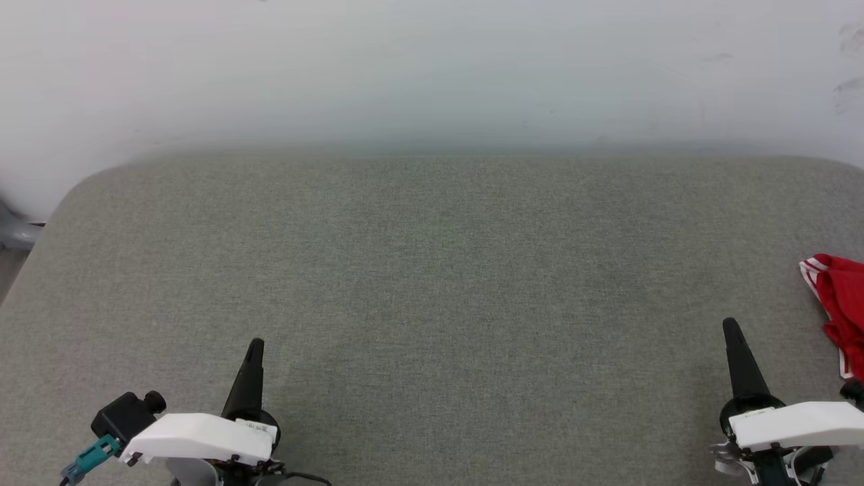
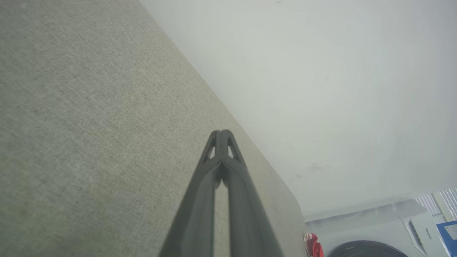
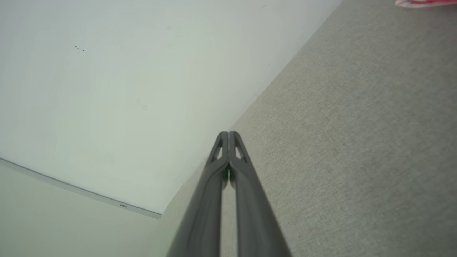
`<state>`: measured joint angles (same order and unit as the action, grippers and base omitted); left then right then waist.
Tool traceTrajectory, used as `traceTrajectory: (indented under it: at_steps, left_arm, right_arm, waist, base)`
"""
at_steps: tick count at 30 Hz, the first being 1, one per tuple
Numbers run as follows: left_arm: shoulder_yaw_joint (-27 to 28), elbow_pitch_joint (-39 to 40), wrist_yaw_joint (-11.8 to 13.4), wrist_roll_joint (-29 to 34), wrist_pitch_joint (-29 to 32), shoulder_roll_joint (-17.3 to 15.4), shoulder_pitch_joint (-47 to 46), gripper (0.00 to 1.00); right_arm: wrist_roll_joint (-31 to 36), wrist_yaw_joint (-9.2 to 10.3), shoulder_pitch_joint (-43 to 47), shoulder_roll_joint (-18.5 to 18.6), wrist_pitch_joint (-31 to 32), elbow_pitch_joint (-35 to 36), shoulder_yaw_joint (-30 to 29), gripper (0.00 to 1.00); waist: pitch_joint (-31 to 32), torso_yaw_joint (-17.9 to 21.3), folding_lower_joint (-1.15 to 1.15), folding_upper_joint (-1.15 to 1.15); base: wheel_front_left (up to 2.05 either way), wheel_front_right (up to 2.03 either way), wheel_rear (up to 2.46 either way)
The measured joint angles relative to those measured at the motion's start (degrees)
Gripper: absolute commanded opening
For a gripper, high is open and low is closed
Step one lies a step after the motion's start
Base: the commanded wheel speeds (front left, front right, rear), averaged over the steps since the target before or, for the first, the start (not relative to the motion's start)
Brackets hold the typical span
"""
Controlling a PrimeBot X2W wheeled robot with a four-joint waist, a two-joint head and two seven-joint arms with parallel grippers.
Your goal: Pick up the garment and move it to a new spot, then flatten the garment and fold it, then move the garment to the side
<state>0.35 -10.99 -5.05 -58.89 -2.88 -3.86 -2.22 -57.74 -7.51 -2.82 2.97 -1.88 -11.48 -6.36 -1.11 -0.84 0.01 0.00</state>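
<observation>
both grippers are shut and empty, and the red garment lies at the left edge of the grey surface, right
No: the head view shows the garment at the right edge of the grey surface. The left gripper and right gripper are shut and empty.

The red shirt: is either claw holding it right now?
No, the red shirt lies bunched on the grey surface, apart from the right claw and far from the left claw, both shut on nothing.
</observation>
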Motion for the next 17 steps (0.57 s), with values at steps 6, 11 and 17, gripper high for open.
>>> traceTrajectory:
  at_steps: [6, 11, 17]
  left_arm:
    - [0.4, -0.3, -0.1, -3.9, 0.8, 0.0, -0.4, 0.0]
    - [0.9, -0.5, -0.5, -7.0, 1.7, 0.0, -0.7, 0.0]
    - [1.5, -0.9, -0.6, -10.6, 2.6, 0.0, -0.9, 0.0]
  right_arm:
    - [-3.9, 0.0, -0.5, 0.0, 1.0, -0.2, 0.0, 0.0]
    - [-7.0, 0.0, -0.7, 0.0, 1.9, -0.5, 0.0, 0.0]
    - [-10.6, 0.0, -0.8, 0.0, 2.6, -0.8, -0.1, 0.0]
  waist:
    - [0.1, 0.1, 0.0, 0.0]
    - [0.2, 0.1, 0.0, 0.0]
    - [0.2, 0.2, 0.0, 0.0]
  base:
    - [0.0, 0.0, 0.0]
    - [0.0, 0.0, 0.0]
    - [0.0, 0.0, 0.0]
